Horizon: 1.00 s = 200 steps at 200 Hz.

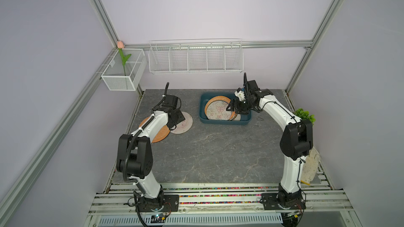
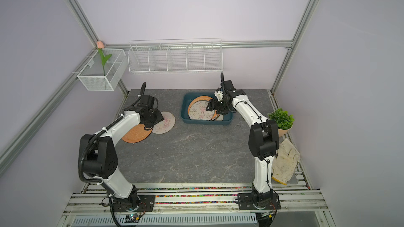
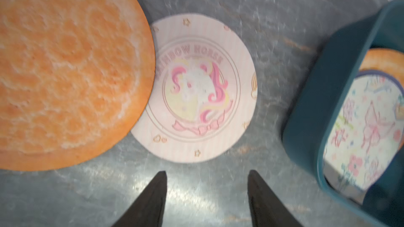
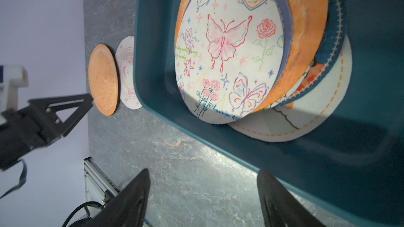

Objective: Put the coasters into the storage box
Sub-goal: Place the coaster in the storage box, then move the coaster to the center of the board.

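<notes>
Counter (image 1: 218, 149): the storage box (image 1: 223, 122) sits by the back edge, with coasters stacked inside and the butterfly coaster (image 4: 229, 51) on top. Two remain near the left edge, the orange coaster (image 3: 65, 73) overlapping the unicorn coaster (image 3: 203, 88). Your right gripper (image 4: 203, 170) is over the box, jaws apart and empty. Your left gripper (image 3: 207, 172) is above the pair, partly open and empty. The pick looks next; it needs a low pinch on a thin edge.

Tabletop (image 1: 218, 153) lies open in front (storage box (image 1: 225, 122), coasters (image 1: 185, 124) stand behind).
</notes>
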### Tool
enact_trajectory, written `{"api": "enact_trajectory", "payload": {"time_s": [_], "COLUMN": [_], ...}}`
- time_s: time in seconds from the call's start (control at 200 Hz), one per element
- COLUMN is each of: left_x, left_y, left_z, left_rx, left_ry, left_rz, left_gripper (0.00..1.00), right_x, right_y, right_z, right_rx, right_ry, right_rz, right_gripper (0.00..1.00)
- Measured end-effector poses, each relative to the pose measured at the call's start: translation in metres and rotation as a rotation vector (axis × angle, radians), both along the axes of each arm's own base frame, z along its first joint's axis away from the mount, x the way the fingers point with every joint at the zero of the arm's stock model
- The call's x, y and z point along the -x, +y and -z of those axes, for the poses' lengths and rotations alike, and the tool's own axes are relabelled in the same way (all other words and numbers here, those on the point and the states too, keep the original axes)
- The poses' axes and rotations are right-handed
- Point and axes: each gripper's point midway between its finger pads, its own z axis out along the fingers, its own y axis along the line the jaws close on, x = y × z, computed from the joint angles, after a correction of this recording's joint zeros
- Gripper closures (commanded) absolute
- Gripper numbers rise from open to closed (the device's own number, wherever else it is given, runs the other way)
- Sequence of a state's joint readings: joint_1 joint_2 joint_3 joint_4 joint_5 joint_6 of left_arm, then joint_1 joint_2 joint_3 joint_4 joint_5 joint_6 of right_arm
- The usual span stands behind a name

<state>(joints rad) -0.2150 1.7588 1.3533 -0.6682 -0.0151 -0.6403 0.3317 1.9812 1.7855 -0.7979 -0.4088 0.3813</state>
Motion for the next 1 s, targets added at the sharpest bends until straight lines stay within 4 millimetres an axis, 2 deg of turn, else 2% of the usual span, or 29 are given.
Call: {"api": "enact_trajectory", "payload": {"time_s": [0.12,0.255,0.475,0.78,1.0], "left_x": [-0.032,-0.062,-0.102,-0.14,-0.147], "left_y": [0.013,0.02,0.027,0.031,0.034], "left_z": [0.007,0.018,0.041,0.066,0.076], "left_rx": [-0.04,-0.07,-0.1,-0.117,-0.128], "left_ry": [0.005,0.01,0.029,0.044,0.066], "left_rz": [-0.021,-0.023,-0.021,0.002,0.017], "left_gripper": [0.56,0.6,0.63,0.61,0.57], "right_x": [0.016,0.031,0.038,0.037,0.035], "right_y": [0.001,0.003,0.003,0.003,0.004], "right_z": [-0.001,0.003,-0.001,-0.006,-0.011], "right_rx": [-0.029,-0.049,-0.063,-0.071,-0.078], "right_ry": [0.019,0.052,0.057,0.045,0.034], "right_rz": [-0.003,-0.006,0.0,0.004,0.003], "right_gripper": [0.21,0.21,0.21,0.21,0.21]}}
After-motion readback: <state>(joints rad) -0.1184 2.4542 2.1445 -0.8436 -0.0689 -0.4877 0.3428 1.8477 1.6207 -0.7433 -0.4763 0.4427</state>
